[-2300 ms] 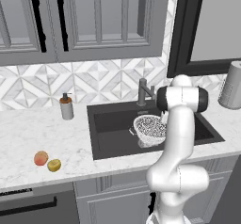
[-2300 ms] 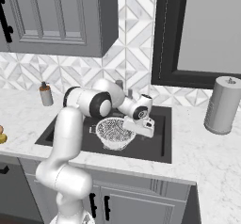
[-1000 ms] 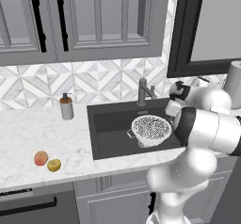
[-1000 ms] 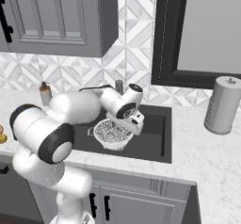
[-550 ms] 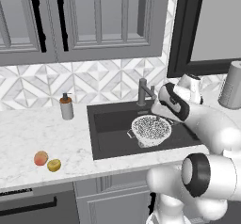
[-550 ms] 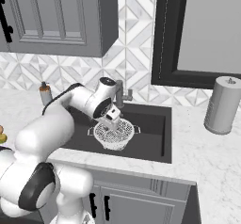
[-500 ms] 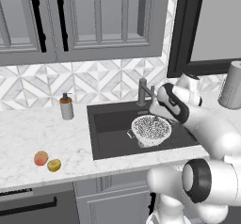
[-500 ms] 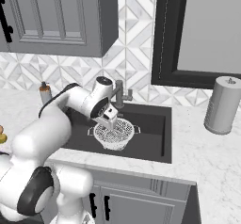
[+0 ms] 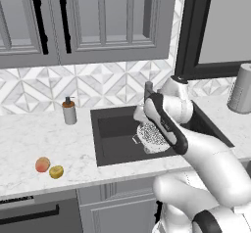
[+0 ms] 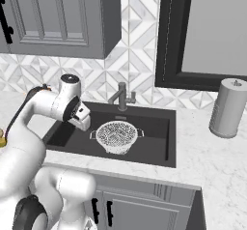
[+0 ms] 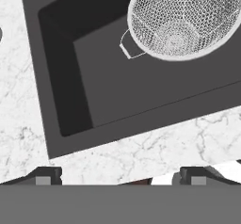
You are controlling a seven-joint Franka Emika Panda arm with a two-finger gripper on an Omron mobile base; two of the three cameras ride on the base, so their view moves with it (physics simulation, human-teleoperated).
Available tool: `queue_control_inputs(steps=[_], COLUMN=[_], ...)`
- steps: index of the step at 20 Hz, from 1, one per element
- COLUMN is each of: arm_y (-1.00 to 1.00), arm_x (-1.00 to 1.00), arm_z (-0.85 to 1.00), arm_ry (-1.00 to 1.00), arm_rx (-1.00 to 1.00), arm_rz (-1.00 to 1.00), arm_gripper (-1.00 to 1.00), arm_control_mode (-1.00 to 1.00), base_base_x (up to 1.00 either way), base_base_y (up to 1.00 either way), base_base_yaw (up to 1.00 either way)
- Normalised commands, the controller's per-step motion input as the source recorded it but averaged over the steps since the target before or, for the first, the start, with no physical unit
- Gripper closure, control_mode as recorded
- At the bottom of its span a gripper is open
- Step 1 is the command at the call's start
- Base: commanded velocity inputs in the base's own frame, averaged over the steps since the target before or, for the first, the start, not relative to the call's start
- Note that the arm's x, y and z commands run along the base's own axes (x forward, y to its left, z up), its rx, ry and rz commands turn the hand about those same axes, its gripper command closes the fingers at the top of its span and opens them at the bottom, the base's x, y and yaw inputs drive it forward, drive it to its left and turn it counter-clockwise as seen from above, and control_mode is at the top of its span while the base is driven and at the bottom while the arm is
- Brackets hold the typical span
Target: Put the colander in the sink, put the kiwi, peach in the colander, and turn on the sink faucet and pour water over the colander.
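Colander (image 10: 117,136), round white mesh, newly released into the dark sink (image 10: 159,151), is being left behind as the wide-open, empty hand (image 10: 82,117) is being swung toward the fruit.

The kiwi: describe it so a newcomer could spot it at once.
Start at the dark rectangular sink set in the white marble counter and look along the counter to its front left edge, where two small fruits lie side by side. The small oval yellow-green kiwi is the right one; its neighbour, the round orange-red peach, is redder.
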Motion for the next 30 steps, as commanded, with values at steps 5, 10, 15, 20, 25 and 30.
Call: queue_control_inputs(steps=[5,10,15,20,25,30], arm_y=[0.98,0.98,0.97,0.74,0.56,0.43], arm_x=[-0.37,-0.24,-0.22,-0.14,-0.04,0.0], arm_z=[0.0,-0.03,-0.06,0.0,-0.03,-0.01], arm_ry=[0.0,0.0,0.0,0.0,0.0,0.02], arm_rx=[-0.09,-0.08,-0.06,-0.06,-0.06,-0.02], arm_rz=[0.0,0.0,0.01,0.0,0.0,0.02], arm_gripper=[-1.0,-1.0,-1.0,-1.0,-1.0,-1.0], arm_control_mode=[-1.0,-1.0,-1.0,-1.0,-1.0,-1.0], base_base_x=[0.0,0.0,0.0,0.0,0.0,0.0], base_base_y=[0.0,0.0,0.0,0.0,0.0,0.0], base_base_yaw=[0.0,0.0,0.0,0.0,0.0,0.0])
